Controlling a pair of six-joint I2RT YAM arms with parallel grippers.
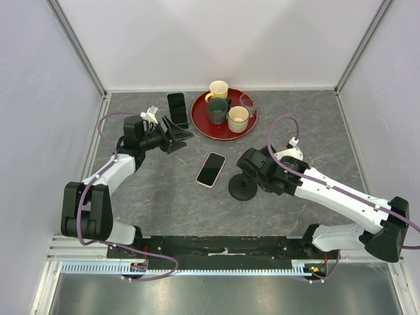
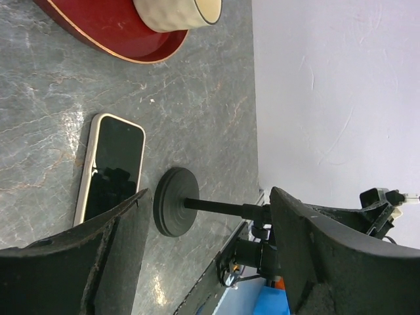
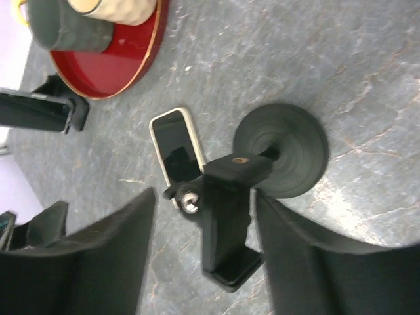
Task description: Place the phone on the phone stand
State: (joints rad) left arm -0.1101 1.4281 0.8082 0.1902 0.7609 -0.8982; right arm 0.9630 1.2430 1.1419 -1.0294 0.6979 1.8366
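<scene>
The phone (image 1: 211, 169) lies flat, screen up, in the middle of the table, its cream edge showing; it also shows in the wrist views (image 2: 111, 167) (image 3: 176, 146). Just right of it stands the black phone stand (image 1: 242, 188) on its round disc base (image 3: 289, 151). My right gripper (image 1: 249, 166) (image 3: 203, 197) is open around the stand's upright holder (image 3: 230, 216), with a gap on the left side. My left gripper (image 1: 178, 139) (image 2: 209, 197) hangs open and empty at the back left, aimed toward the stand (image 2: 176, 201).
A red tray (image 1: 200, 121) at the back centre holds a yellow mug (image 1: 218, 89), a dark green cup (image 1: 217, 110), a cream cup (image 1: 238, 118) and a small glass (image 1: 247, 102). An all-black slab (image 1: 176, 108) lies left of the tray.
</scene>
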